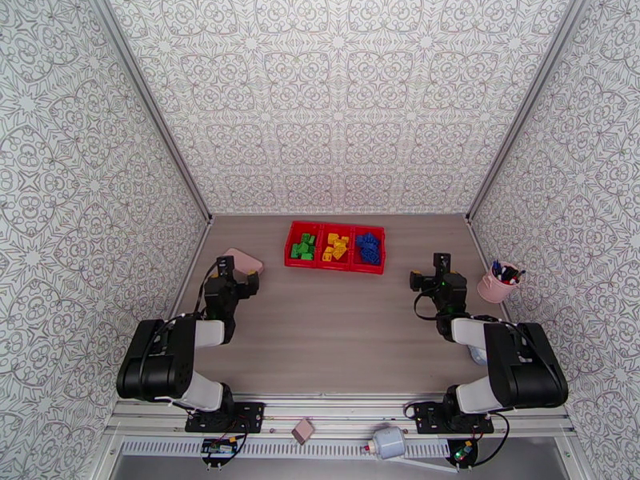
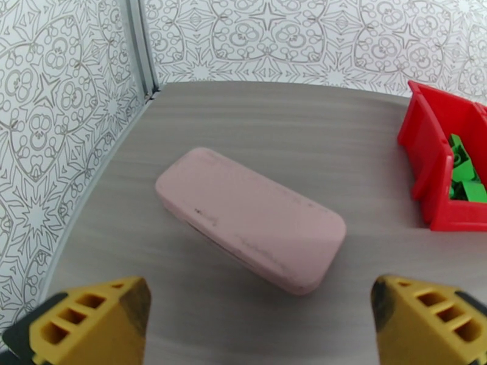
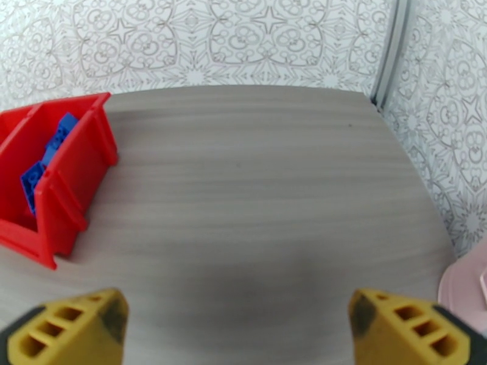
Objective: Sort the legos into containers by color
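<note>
Red bin [image 2: 426,153] runs off frame; left gripper [image 2: 259,296] and right gripper [image 3: 237,302] fingers spread, empty.

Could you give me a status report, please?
Left gripper and right gripper open, empty. Green legos, yellow legos, blue legos separate in red bins. Pink case ahead of left gripper.

High rear view looking down, low forward wrist views, all sharing red bins [image 1: 334,266]
</note>
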